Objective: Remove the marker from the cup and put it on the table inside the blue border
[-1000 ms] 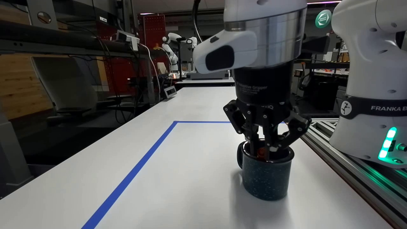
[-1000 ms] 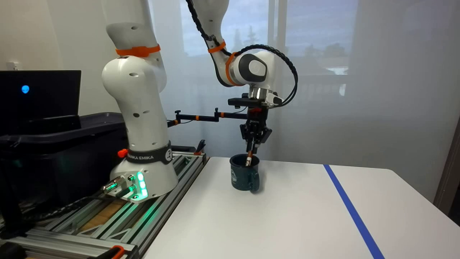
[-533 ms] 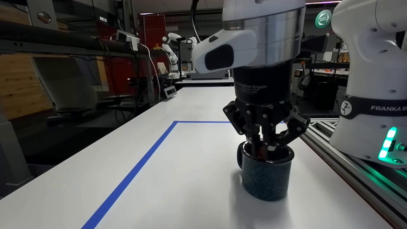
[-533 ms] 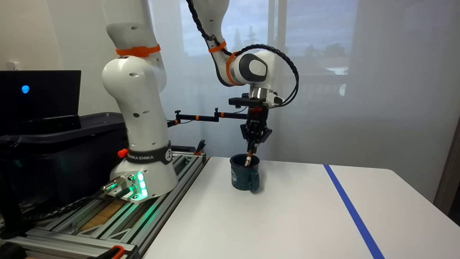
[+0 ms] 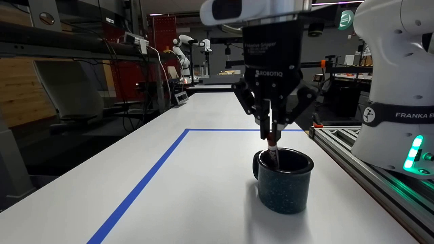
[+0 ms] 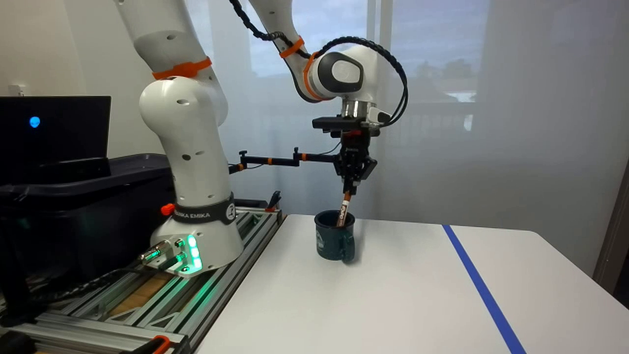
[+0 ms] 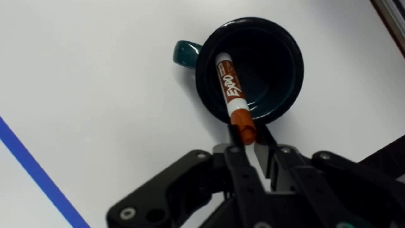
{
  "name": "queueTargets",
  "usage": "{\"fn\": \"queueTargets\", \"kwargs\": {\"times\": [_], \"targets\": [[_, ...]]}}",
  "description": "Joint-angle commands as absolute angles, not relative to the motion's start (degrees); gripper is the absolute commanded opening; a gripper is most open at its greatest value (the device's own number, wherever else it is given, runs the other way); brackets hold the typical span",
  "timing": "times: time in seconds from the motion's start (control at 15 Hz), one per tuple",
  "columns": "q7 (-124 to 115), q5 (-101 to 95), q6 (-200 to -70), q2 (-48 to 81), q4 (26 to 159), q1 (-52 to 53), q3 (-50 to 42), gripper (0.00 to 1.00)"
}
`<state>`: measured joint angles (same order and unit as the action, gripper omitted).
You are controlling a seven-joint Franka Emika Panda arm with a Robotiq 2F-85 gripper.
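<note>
The marker (image 5: 273,155) has an orange-brown cap and a white and brown label; it also shows in an exterior view (image 6: 343,210) and the wrist view (image 7: 232,85). My gripper (image 5: 270,135) is shut on its capped end, above the cup, also in an exterior view (image 6: 349,189) and the wrist view (image 7: 248,134). The marker leans, its lower part still inside the dark teal cup (image 5: 284,191). The cup stands upright, with its handle visible in an exterior view (image 6: 332,243) and the wrist view (image 7: 297,68). The marker's lower end is hidden in both exterior views.
The cup stands on a white table (image 5: 203,196). Blue border tape (image 5: 145,179) runs along the table, also in an exterior view (image 6: 484,290) and the wrist view (image 7: 38,177). A metal rail (image 5: 373,176) and the robot base (image 6: 196,241) flank the table edge.
My gripper's fingers closed on the marker's cap inside the cup, then rose, drawing the marker partly up. The cup has stayed in place.
</note>
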<state>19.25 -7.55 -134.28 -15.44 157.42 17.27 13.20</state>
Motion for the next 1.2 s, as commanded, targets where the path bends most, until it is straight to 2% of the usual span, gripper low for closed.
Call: {"fn": "queueTargets", "kwargs": {"times": [0.0, 0.47, 1.13], "targets": [[23.00, -4.53, -131.73, -22.16, 157.21, 18.41, 10.81, 0.04], [22.93, -4.70, -127.97, -30.03, 157.95, 17.92, 8.02, 0.04], [12.13, -11.25, -120.42, -26.27, 157.48, 10.49, 8.10, 0.04]]}}
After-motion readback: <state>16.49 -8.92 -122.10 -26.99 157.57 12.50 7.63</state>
